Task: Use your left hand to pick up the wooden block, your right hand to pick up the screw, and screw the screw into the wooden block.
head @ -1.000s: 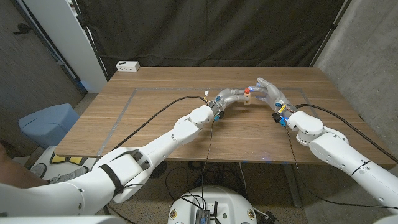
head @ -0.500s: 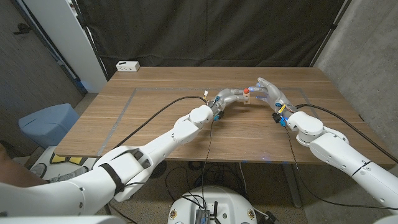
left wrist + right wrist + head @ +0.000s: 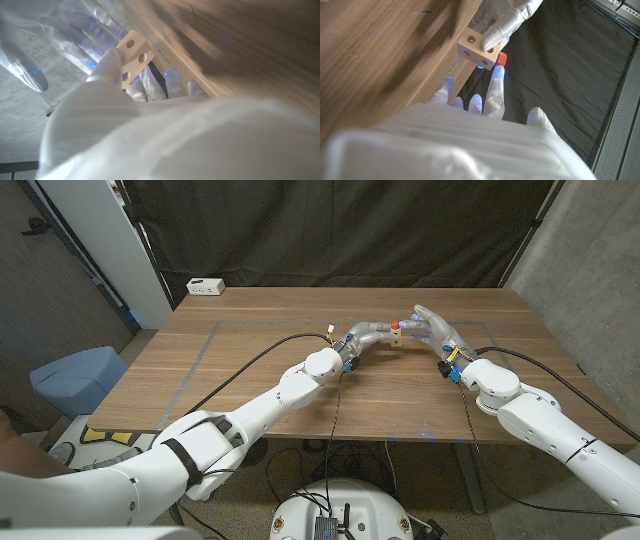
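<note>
The left robot hand (image 3: 375, 335) holds the wooden block (image 3: 397, 338) above the far middle part of the surface (image 3: 250, 380). In the left wrist view its fingers (image 3: 107, 65) close around the pale block (image 3: 134, 52), and round holes are seen in the faces of the block.

The right robot hand (image 3: 432, 328) is just to the right of the block, with its fingers reaching to it. In the right wrist view one fingertip (image 3: 496, 75) of this hand touches the red screw (image 3: 501, 58), which sits at the side of the block (image 3: 479, 50). The screw head looks red also in the head view (image 3: 398, 326), on top of the block. If the right robot hand really grasps the screw or only touches it, the pictures do not show clearly; its other fingers are spread.

In the right wrist view a finger of the left robot hand (image 3: 507, 22) lies over the block from the far side.

Black cables (image 3: 250, 365) run along both arms over the surface. A white power strip (image 3: 206, 285) lies at the far left corner of the surface. A black curtain (image 3: 340, 230) hangs behind, and a blue bin (image 3: 75, 380) stands on the floor at the left.
</note>
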`<action>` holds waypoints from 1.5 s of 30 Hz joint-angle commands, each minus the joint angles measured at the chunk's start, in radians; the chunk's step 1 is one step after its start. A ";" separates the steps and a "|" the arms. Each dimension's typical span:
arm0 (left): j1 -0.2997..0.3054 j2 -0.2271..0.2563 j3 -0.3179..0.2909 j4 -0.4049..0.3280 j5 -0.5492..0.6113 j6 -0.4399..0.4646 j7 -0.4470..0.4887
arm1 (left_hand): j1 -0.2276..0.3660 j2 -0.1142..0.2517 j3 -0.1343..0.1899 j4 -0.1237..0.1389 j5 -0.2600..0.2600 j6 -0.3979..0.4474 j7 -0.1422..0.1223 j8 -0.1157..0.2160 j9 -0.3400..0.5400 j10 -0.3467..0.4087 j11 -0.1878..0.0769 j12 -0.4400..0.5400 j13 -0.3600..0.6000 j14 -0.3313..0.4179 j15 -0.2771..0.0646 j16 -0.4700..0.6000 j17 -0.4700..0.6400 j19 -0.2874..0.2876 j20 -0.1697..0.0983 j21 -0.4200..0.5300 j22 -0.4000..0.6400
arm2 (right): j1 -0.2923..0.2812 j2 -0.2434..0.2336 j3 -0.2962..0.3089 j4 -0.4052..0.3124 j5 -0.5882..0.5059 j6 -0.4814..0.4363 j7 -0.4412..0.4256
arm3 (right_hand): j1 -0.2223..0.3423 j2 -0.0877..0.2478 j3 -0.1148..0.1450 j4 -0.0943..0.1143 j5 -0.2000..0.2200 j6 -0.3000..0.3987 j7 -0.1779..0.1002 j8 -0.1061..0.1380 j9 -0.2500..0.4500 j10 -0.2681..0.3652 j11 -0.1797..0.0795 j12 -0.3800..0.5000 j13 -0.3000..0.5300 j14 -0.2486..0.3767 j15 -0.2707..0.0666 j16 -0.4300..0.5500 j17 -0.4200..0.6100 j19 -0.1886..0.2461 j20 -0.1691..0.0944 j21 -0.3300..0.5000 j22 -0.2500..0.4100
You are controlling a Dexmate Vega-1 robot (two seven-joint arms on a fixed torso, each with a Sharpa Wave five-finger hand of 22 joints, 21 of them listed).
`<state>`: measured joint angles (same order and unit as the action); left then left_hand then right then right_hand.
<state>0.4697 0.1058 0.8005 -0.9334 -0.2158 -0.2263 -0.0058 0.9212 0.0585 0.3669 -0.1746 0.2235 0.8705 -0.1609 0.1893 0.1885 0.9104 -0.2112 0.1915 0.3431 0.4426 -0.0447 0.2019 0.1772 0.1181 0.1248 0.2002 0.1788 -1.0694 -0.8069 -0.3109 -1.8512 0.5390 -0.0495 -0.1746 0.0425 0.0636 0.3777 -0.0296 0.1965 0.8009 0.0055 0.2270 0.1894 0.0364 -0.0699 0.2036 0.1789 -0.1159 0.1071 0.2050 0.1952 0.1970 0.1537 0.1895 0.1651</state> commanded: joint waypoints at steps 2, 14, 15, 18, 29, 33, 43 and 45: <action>-0.010 -0.008 -0.001 0.022 -0.002 -0.007 -0.005 | 0.008 0.016 0.021 0.017 0.002 0.023 0.010 0.008 0.005 0.013 -0.003 0.022 0.070 0.007 -0.050 0.000 0.003 -0.002 0.005 0.006 0.005 | 0.010 -0.002 -0.005 -0.004 0.002 -0.014 0.005 | 0.008 0.008 0.012 -0.001 0.002 0.017 0.004 0.005 0.003 0.010 -0.001 0.004 0.003 0.010 0.003 0.006 -0.001 0.008 -0.003 0.005 0.003; -0.010 -0.011 0.000 0.024 -0.001 -0.005 0.001 | 0.009 0.016 0.021 0.017 0.002 0.023 0.010 0.008 0.005 0.011 -0.003 0.021 0.071 0.007 -0.051 0.000 0.003 -0.002 0.005 0.006 0.005 | 0.020 -0.007 -0.012 0.007 0.004 -0.002 0.037 | 0.009 0.009 0.013 -0.002 0.002 0.045 0.011 0.010 0.003 0.023 -0.007 0.004 0.003 0.014 -0.002 0.005 -0.001 0.011 -0.003 0.004 0.003; -0.010 -0.012 0.000 0.025 -0.001 -0.006 0.001 | 0.009 0.016 0.021 0.017 0.002 0.023 0.009 0.008 0.005 0.011 -0.003 0.021 0.071 0.007 -0.051 0.000 0.003 -0.002 0.005 0.006 0.005 | 0.019 -0.008 -0.011 0.006 0.006 -0.003 0.036 | 0.009 0.009 0.013 -0.002 0.002 0.046 0.012 0.010 0.003 0.025 -0.007 0.004 0.003 0.014 -0.002 0.005 -0.001 0.011 -0.004 0.004 0.003; -0.010 -0.013 0.000 0.026 -0.001 -0.007 0.002 | 0.009 0.017 0.021 0.017 0.002 0.024 0.010 0.008 0.005 0.012 -0.003 0.021 0.071 0.007 -0.051 0.000 0.003 -0.002 0.005 0.006 0.005 | 0.016 -0.008 -0.009 0.005 0.009 0.001 0.038 | 0.009 0.009 0.013 -0.002 0.002 0.049 0.012 0.010 0.003 0.026 -0.006 0.004 0.003 0.014 -0.002 0.005 -0.001 0.011 -0.006 0.003 0.003; -0.010 -0.015 0.002 0.029 0.002 -0.009 0.004 | 0.008 0.016 0.021 0.017 0.002 0.024 0.011 0.009 0.005 0.010 -0.002 0.020 0.070 0.007 -0.052 0.001 0.003 -0.002 0.005 0.006 0.005 | -0.005 -0.010 0.008 -0.006 0.011 0.002 0.009 | 0.010 0.010 0.015 -0.003 0.001 0.068 0.019 0.011 0.003 0.039 -0.002 0.004 0.003 0.023 -0.005 0.006 -0.001 0.017 -0.012 0.004 0.003; -0.010 -0.015 0.002 0.026 0.001 -0.007 0.004 | 0.008 0.015 0.021 0.017 0.002 0.024 0.008 0.009 0.005 0.011 -0.003 0.020 0.070 0.008 -0.051 0.001 0.003 -0.002 0.005 0.006 0.005 | -0.012 -0.007 0.014 -0.010 0.011 -0.001 -0.008 | 0.012 0.010 0.016 -0.004 0.001 0.070 0.021 0.008 0.003 0.046 0.000 0.004 0.003 0.036 -0.003 0.010 -0.002 0.029 -0.018 0.007 0.003; -0.008 -0.011 0.002 0.020 0.003 -0.008 0.004 | 0.008 0.015 0.020 0.017 0.002 0.024 0.008 0.009 0.004 0.013 -0.003 0.021 0.070 0.008 -0.051 0.001 0.003 -0.002 0.004 0.006 0.005 | -0.018 -0.001 0.020 -0.010 0.003 -0.003 -0.033 | 0.019 0.008 0.019 -0.011 0.001 0.049 0.021 -0.007 0.003 0.046 0.008 -0.002 0.003 0.049 -0.001 0.010 -0.004 0.039 -0.034 0.006 0.002; -0.008 -0.010 0.002 0.019 0.003 -0.009 0.003 | 0.009 0.015 0.021 0.017 0.002 0.024 0.008 0.009 0.004 0.013 -0.003 0.021 0.070 0.008 -0.052 0.001 0.003 -0.002 0.005 0.006 0.005 | -0.018 -0.001 0.020 -0.008 -0.002 0.001 -0.033 | 0.019 0.007 0.018 -0.012 0.001 0.034 0.016 -0.015 0.004 0.042 0.011 -0.005 0.003 0.049 -0.001 0.009 -0.003 0.039 -0.032 0.004 0.002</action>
<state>0.4603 0.0920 0.8018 -0.9077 -0.2143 -0.2338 -0.0018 0.9226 0.0572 0.3668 -0.1745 0.2234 0.8705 -0.1609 0.1893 0.1885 0.9114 -0.2101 0.1915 0.3432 0.4426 -0.0447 0.2019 0.1772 0.1182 0.1248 0.2002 0.1788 -1.0797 -0.8139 -0.2981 -1.8573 0.5468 -0.0481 -0.1843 0.0518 0.0728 0.3937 -0.0385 0.1965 0.8490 0.0269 0.2191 0.1897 0.0823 -0.0624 0.2036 0.1789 -0.0731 0.1000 0.2109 0.1906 0.2289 0.1214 0.1895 0.1650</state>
